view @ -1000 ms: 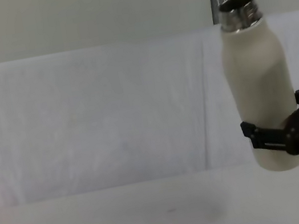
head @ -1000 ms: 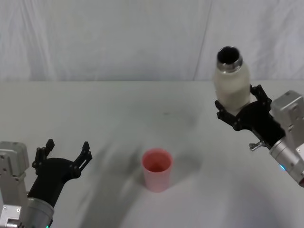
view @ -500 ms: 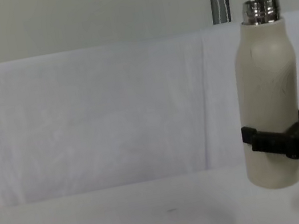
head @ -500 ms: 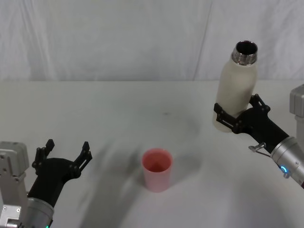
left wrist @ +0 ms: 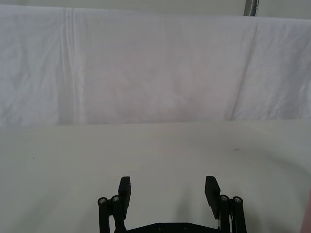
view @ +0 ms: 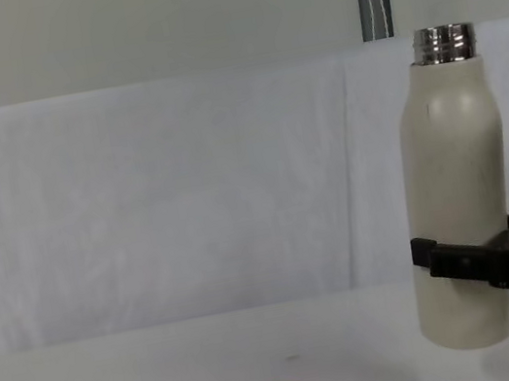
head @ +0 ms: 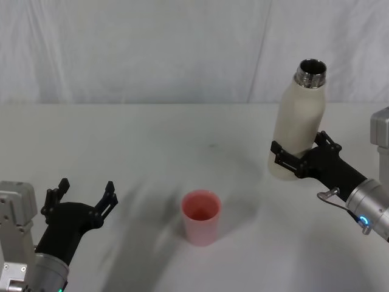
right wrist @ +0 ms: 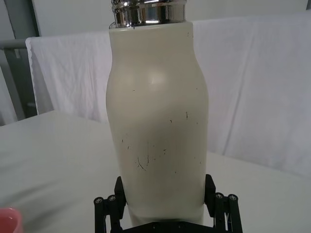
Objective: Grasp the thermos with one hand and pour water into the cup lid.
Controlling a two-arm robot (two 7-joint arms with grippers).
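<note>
White cloth covers the table (head: 152, 140) and hangs as a backdrop behind it, and the scene reads nearest to farthest as follows. Closest to the robot, at the near left edge of the table, the left gripper (head: 82, 196) sits parked with its fingers spread wide apart and nothing between them. A little farther out, near the middle of the table, the pink cup lid (head: 201, 216) stands upright with its mouth open; whether it holds any water I cannot tell. Beyond that and off to the right, the right gripper (head: 296, 160) has its jaws closed around the lower body of the thermos (head: 296, 121), which stands upright with its steel neck uncapped and its base at or just above the table, well apart from the cup lid. As I judge it, the grasp is made, while lowering the thermos onto the table and letting it go after the tipping remains to be done.
</note>
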